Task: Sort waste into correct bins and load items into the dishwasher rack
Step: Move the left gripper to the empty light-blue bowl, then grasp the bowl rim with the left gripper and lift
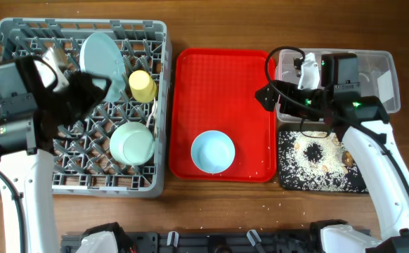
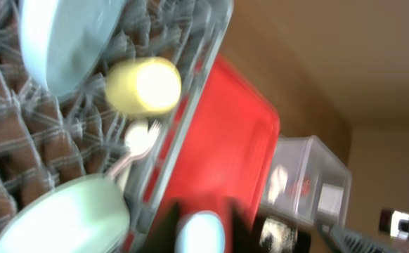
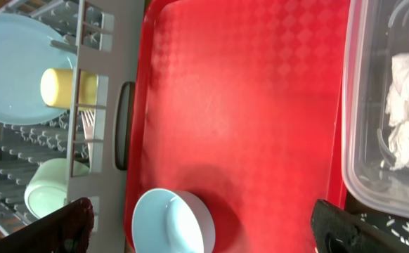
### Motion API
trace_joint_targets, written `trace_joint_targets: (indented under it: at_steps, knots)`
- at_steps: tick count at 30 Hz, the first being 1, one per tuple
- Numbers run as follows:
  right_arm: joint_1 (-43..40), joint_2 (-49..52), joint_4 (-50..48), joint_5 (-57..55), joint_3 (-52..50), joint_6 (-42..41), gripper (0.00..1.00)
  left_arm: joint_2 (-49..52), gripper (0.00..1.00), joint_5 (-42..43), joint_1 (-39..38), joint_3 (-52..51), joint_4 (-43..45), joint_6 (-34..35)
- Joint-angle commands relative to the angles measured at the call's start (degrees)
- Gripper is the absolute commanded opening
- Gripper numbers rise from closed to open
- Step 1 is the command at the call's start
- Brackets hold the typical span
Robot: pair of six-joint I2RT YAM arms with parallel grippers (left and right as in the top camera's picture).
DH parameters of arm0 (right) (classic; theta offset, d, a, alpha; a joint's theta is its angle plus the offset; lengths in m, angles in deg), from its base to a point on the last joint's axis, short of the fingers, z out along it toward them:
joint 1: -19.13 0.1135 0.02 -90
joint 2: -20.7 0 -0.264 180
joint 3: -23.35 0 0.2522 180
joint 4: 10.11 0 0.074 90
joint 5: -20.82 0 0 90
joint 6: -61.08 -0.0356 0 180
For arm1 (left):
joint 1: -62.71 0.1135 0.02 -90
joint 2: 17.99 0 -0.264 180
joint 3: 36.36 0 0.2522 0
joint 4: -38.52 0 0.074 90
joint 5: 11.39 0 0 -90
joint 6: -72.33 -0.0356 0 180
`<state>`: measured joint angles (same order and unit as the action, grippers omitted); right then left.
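Right gripper (image 1: 270, 96): jaws wide apart, empty, by the red serving tray's (image 1: 222, 77) edge.
Left gripper (image 1: 92, 88): over dishwasher rack (image 1: 161, 140); jaws partly open; whether they are closing cannot be told.
Pale blue bowl (image 1: 213, 151): upright on tray; likely light, rigid, slick. Pinch the rim.

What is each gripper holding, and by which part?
Right gripper: open, nothing held. Left gripper: over the rack beside the plate; its wrist view is blurred, so a hold cannot be told.
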<state>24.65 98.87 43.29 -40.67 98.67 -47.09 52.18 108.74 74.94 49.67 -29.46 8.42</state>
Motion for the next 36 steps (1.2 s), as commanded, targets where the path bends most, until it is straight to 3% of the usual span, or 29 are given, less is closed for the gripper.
trace_joint_targets:
  at_steps: [1,7,11,15,18,20,22,26,32,36]
  knots:
    - [0.1,0.3,-0.1,1.1,0.6,-0.5,1.0,-0.1,0.04,-0.6,-5.4,0.1,-6.4,-0.3]
    - [0.1,0.3,-0.1,1.1,0.6,-0.5,1.0,0.1,0.07,-14.6,-28.1,-0.3,-15.7,2.6]
    - [0.1,0.3,-0.1,1.1,0.6,-0.5,1.0,0.5,0.17,-18.4,-44.7,-4.6,-7.1,9.1]
    - [0.1,0.3,-0.1,1.1,0.6,-0.5,1.0,5.1,0.23,-20.5,-57.7,-9.9,5.2,10.0]
    - [0.1,0.3,-0.1,1.1,0.6,-0.5,1.0,12.3,0.25,-30.9,-64.3,-10.4,8.5,14.1]
    - [0.1,0.3,-0.1,1.1,0.6,-0.5,1.0,17.7,0.25,-35.8,-67.5,-10.4,11.1,14.1]
    - [0.1,0.3,-0.1,1.1,0.6,-0.5,1.0,24.2,0.31,-36.5,-69.2,-10.4,14.6,14.1]
    - [0.1,0.3,-0.1,1.1,0.6,-0.5,1.0,29.0,0.34,-40.4,-69.2,-10.4,17.7,14.0]
    - [0.1,0.3,-0.1,1.1,0.6,-0.5,1.0,30.0,0.22,-41.1,-69.4,-10.4,18.9,14.1]
    - [0.1,0.3,-0.1,1.1,0.6,-0.5,1.0,30.0,0.21,-41.1,-70.9,-10.4,18.9,14.1]
